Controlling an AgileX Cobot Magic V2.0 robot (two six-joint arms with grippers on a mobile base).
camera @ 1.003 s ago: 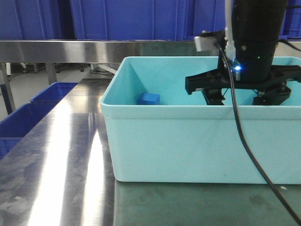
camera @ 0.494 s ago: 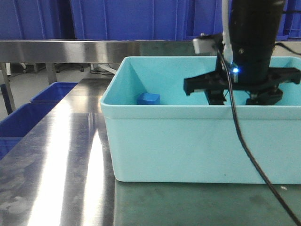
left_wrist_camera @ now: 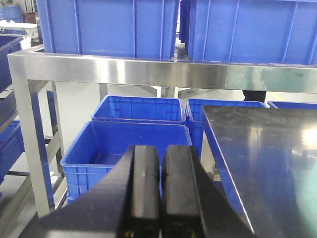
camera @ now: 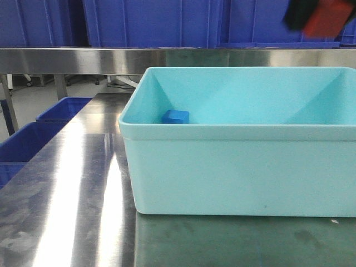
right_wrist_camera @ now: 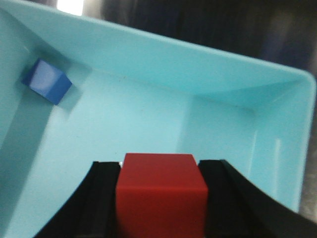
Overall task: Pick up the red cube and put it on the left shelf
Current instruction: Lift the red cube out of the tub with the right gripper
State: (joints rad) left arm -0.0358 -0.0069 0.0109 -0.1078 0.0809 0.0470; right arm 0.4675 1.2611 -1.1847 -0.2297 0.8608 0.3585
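The red cube (right_wrist_camera: 161, 191) is clamped between the black fingers of my right gripper (right_wrist_camera: 161, 198), high above the teal bin (right_wrist_camera: 148, 54). In the front view the cube (camera: 332, 16) is a red blur at the top right corner, with the right gripper (camera: 317, 15) blurred around it. My left gripper (left_wrist_camera: 161, 188) is shut and empty, off the table's left side, facing a steel shelf rail (left_wrist_camera: 148, 72) with blue crates on it.
A blue cube (camera: 176, 116) lies in the teal bin's (camera: 233, 167) back left corner and also shows in the right wrist view (right_wrist_camera: 47, 81). Blue crates (left_wrist_camera: 129, 144) stand on the floor left of the steel table (camera: 78, 183). A steel shelf (camera: 83, 58) runs behind the bin.
My right arm has risen out of the teal bin to the top right of the front view, carrying the red cube. The blue cube has not moved.
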